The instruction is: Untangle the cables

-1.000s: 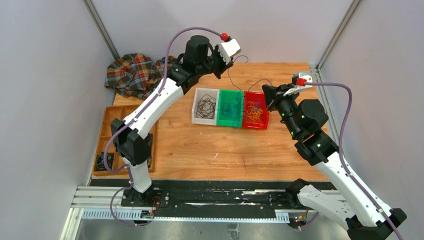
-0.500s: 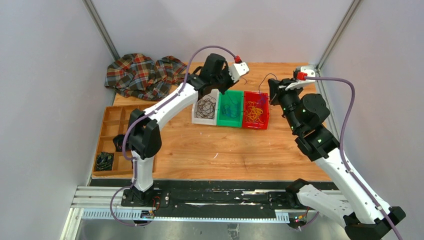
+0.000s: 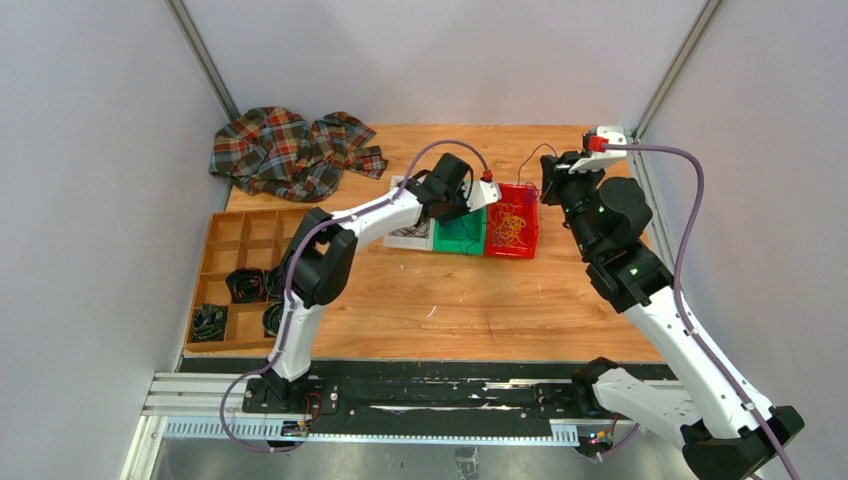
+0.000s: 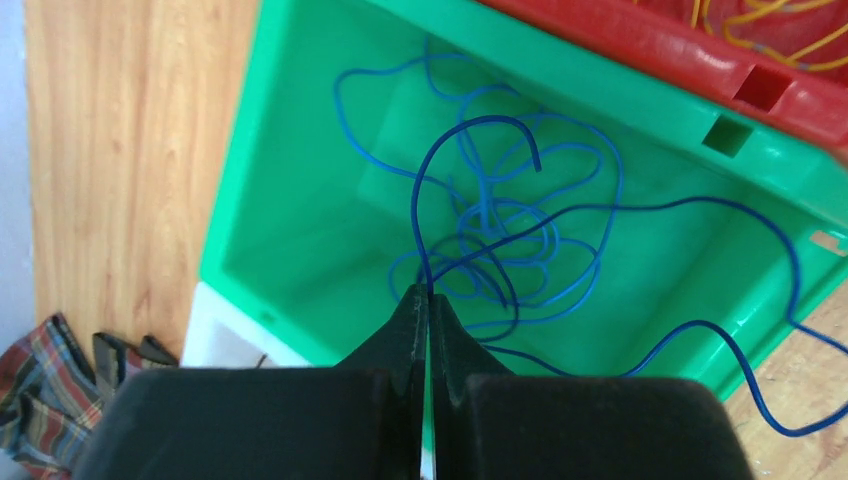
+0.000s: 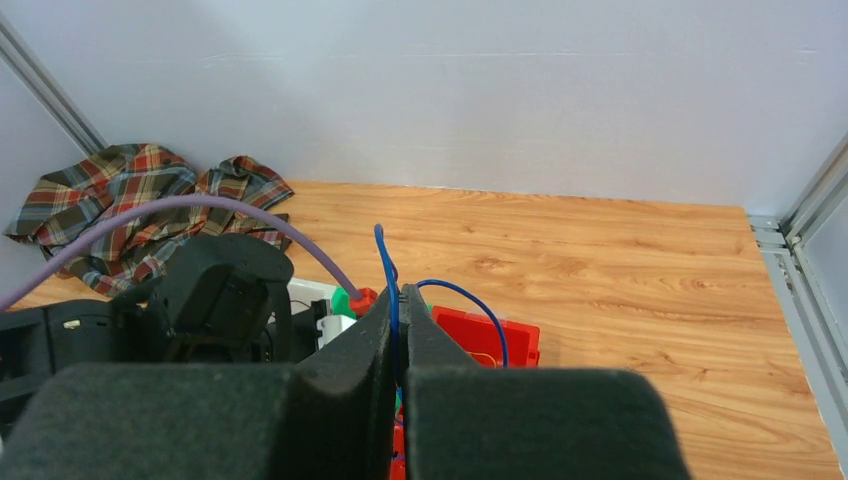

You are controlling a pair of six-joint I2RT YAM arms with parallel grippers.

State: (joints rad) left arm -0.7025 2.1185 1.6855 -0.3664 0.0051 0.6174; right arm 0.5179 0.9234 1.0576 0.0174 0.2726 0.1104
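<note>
Here, blue cable [image 4: 416,200] pinched in left fingers [image 4: 400,338], right fingers [image 5: 372,345]

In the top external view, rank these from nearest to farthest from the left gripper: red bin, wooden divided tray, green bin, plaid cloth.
1. green bin: directly under the left gripper.
2. red bin: just right of it.
3. plaid cloth: far-left corner.
4. wooden divided tray: left edge.

Soft, even light is filling every view, casting faint shadows. The left gripper [image 4: 428,297] is appearing blurred up close.
</note>
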